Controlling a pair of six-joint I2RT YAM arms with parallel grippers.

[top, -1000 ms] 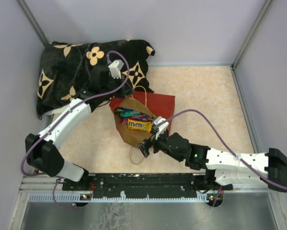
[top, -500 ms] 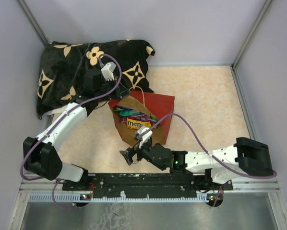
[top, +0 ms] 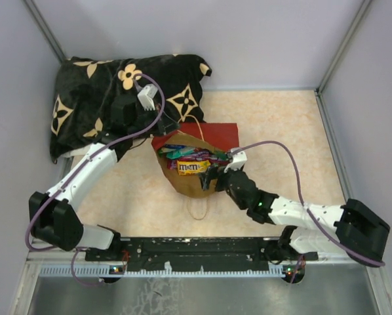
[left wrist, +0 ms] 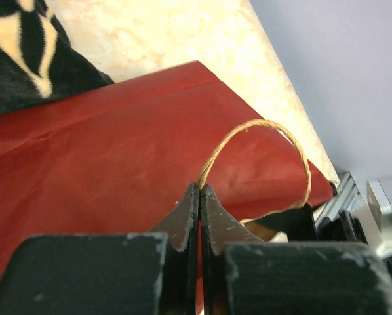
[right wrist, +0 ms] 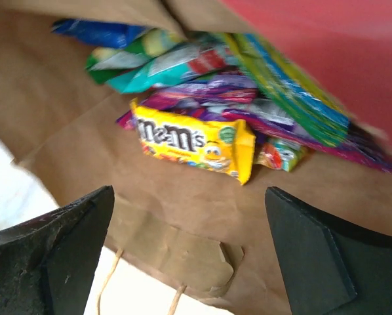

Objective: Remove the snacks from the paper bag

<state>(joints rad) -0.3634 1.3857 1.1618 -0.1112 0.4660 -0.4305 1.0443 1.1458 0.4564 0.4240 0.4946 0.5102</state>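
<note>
While left fingers [left wrist: 185, 220] pinch handle [left wrist: 261, 123], paper bag [left wrist: 117, 151] lies flat, mouth facing right fingers [right wrist: 58, 243], spread wide, empty.

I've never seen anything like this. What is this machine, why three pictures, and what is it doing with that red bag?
It is two robot arms, left arm and right arm, bolted to a table. The wide picture looks down from above; the other two come from a camera on each wrist. A red paper bag lies on its side near a black flowered pillow, with snacks inside, a yellow M&M's pack in front. The left gripper is pinched shut on the bag's string handle. The right gripper is open at the bag's mouth, holding nothing.
</note>
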